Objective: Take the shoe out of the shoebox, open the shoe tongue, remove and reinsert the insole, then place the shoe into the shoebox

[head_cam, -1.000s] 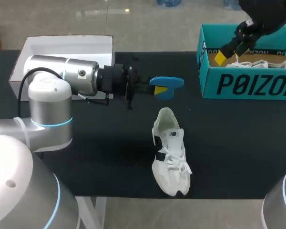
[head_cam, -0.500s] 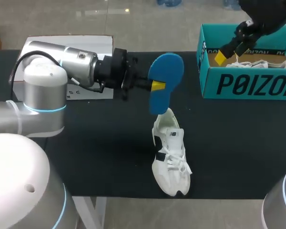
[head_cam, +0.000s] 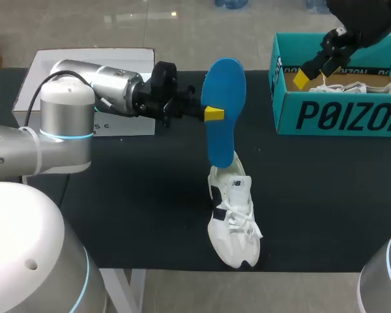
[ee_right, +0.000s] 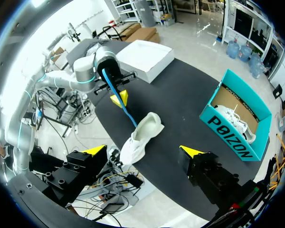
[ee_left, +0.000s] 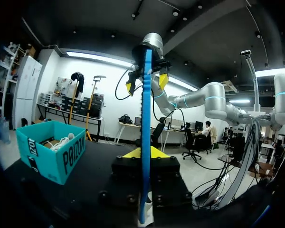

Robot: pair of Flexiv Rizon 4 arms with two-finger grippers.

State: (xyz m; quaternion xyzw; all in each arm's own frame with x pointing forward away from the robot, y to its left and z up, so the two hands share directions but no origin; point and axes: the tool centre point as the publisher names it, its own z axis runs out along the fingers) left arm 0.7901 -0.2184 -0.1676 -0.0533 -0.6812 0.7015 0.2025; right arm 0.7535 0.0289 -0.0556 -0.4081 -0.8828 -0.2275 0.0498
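Insole (head_cam: 223, 111) status check, because I think I'm a bit past halfway.

My left gripper (head_cam: 212, 114) is clamped on the insole about mid-length, one yellow tip on each face. In the left wrist view it runs edge-on straight up between the tips. It's blue and hangs nearly upright over the middle of the table (head_cam: 150, 215). Its lower end is right at the heel opening of the shoe (head_cam: 231, 218). I honestly can't tell whether that end is touching the opening or just above it.

The shoe lies on the table toward the near edge, toe pointing near, heel far. So it's out of the shoebox (head_cam: 339, 117) and the insole is out of it too. The tongue I can't judge from here, since the laces look mostly done up.

My right gripper (ee_right: 143, 151) is up over the shoebox at the far right, fingers wide apart, holding nothing. A second shoe (head_cam: 352, 86) sits inside that box. A white box (head_cam: 91, 65) is at the far left, behind my left arm.

Left to do, as I read it: feed the insole down into the shoe and seat it flat, then put the shoe into the shoebox. The feed-in looks like the fiddly part, since nothing is holding the shoe steady.
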